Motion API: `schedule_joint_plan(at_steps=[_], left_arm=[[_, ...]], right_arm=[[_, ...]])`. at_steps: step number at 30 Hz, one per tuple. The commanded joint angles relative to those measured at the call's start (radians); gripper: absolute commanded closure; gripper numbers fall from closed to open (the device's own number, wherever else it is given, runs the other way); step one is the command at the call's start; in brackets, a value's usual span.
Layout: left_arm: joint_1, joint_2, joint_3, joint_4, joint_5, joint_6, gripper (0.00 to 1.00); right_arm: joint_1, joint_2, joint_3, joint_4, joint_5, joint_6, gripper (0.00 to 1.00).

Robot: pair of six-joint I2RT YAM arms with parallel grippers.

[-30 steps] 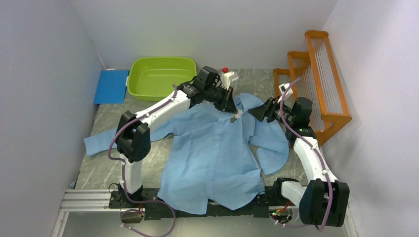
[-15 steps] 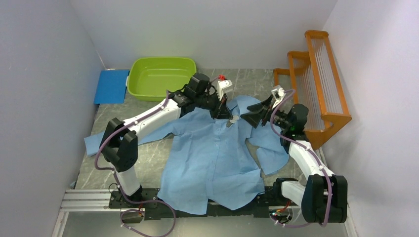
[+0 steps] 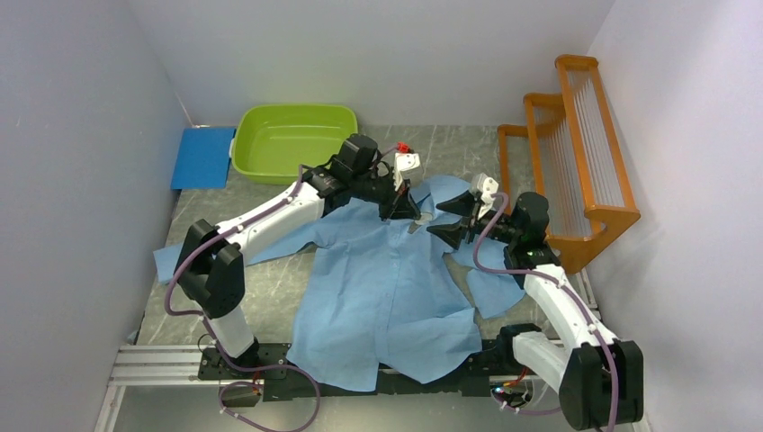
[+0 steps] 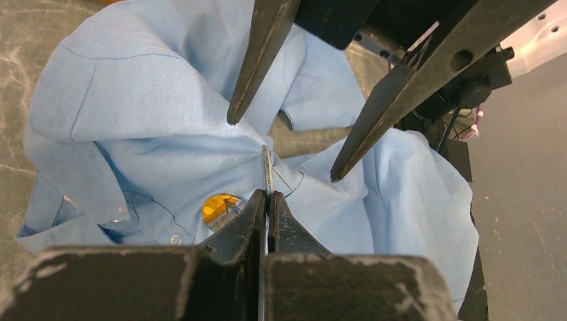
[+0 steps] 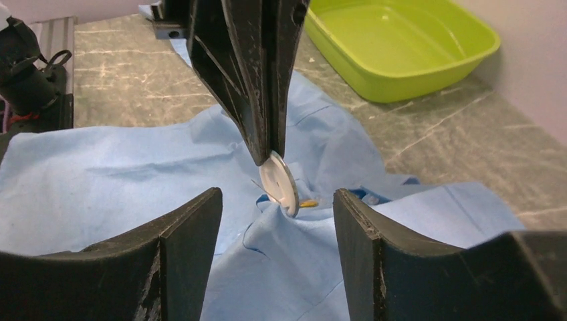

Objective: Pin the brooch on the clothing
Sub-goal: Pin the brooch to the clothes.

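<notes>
We hold the brooch edge-on in the left claw, clamped tight, its lower rim against the shirt near the collar. The right claw stands wide, one finger on either side of the brooch. Risk: closing off-centre may twist the brooch loose or bunch the thin cloth.

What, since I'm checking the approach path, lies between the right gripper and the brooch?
Only rumpled shirt cloth, seen in the right wrist view between right gripper and brooch.
</notes>
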Motion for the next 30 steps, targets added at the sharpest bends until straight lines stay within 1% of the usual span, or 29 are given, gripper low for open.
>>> schedule_joint_plan(at_steps=[1, 3, 7, 9, 11, 13, 14, 17, 19, 20, 21, 22, 28, 30], left_arm=[[0.003, -0.06, 0.028, -0.05, 0.06, 0.093, 0.97], [0.003, -0.066, 0.028, -0.065, 0.059, 0.116, 0.97], [0.003, -0.085, 0.008, -0.058, 0.054, 0.129, 0.97], [0.003, -0.097, -0.004, -0.045, 0.057, 0.132, 0.97], [0.003, -0.108, -0.013, -0.037, 0.055, 0.134, 0.97], [0.003, -0.116, -0.019, -0.033, 0.052, 0.135, 0.97], [0.003, -0.118, -0.021, -0.036, 0.048, 0.137, 0.97], [0.003, -0.121, -0.02, -0.043, 0.045, 0.137, 0.97], [0.002, -0.124, -0.022, -0.045, 0.047, 0.138, 0.97], [0.002, -0.126, -0.021, -0.047, 0.046, 0.138, 0.97], [0.003, -0.127, -0.021, -0.05, 0.044, 0.14, 0.97], [0.003, -0.129, -0.023, -0.052, 0.041, 0.142, 0.97], [0.003, -0.148, -0.041, -0.043, 0.001, 0.151, 0.98], [0.002, -0.16, -0.05, -0.039, -0.038, 0.152, 0.84]], right_arm=[[0.006, -0.047, 0.007, 0.057, -0.041, -0.078, 0.36], [0.006, -0.044, 0.019, 0.05, -0.039, -0.087, 0.39], [0.014, -0.007, 0.069, -0.006, -0.069, -0.131, 0.53], [0.036, 0.021, 0.105, -0.066, -0.074, -0.176, 0.62], [0.065, 0.04, 0.137, -0.139, -0.063, -0.23, 0.65], [0.086, 0.057, 0.161, -0.162, -0.064, -0.251, 0.65], [0.095, 0.063, 0.169, -0.167, -0.06, -0.254, 0.67], [0.103, 0.084, 0.184, -0.182, -0.068, -0.27, 0.77], [0.104, 0.098, 0.197, -0.206, -0.081, -0.285, 0.85], [0.105, 0.104, 0.204, -0.218, -0.089, -0.294, 0.93], [0.105, 0.108, 0.209, -0.228, -0.096, -0.301, 0.98], [0.106, 0.112, 0.212, -0.233, -0.1, -0.304, 1.0], [0.106, 0.108, 0.207, -0.23, -0.106, -0.298, 1.0], [0.106, 0.097, 0.193, -0.199, -0.096, -0.268, 1.0]])
